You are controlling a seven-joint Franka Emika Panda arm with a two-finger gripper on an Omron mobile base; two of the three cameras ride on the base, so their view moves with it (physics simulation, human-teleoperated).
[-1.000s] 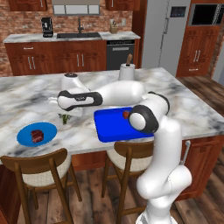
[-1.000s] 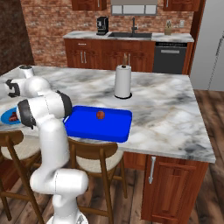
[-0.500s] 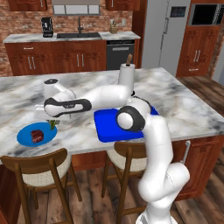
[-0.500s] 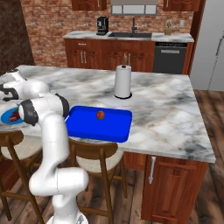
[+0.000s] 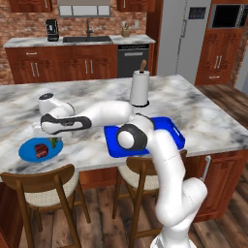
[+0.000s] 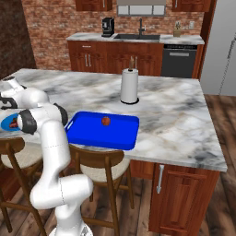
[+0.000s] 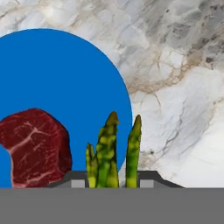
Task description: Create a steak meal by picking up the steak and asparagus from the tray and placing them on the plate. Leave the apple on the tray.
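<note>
The round blue plate [image 5: 28, 151] lies on the marble island at the left, with the dark red steak [image 5: 40, 149] on it. In the hand view the steak [image 7: 35, 146] sits on the plate [image 7: 57, 83], and green asparagus [image 7: 111, 151] stands up between the two fingertips, over the plate's edge. My gripper [image 5: 52, 138] hangs just above the plate's right rim, shut on the asparagus [image 5: 54, 143]. The blue tray [image 6: 99, 133] lies near the island's front edge with the red apple [image 6: 106, 120] on it. My arm hides part of the tray [image 5: 167, 130] in the left base view.
A paper towel roll [image 5: 139, 88] stands on the island behind the tray. Two wooden stools [image 5: 43, 186] are tucked under the front edge. The back counter with the sink and coffee machine is far off.
The arm has moved a short way left from just beside the plate to its rim, carrying the asparagus. It now hangs low at the plate's right rim. The steak and apple have not moved.
</note>
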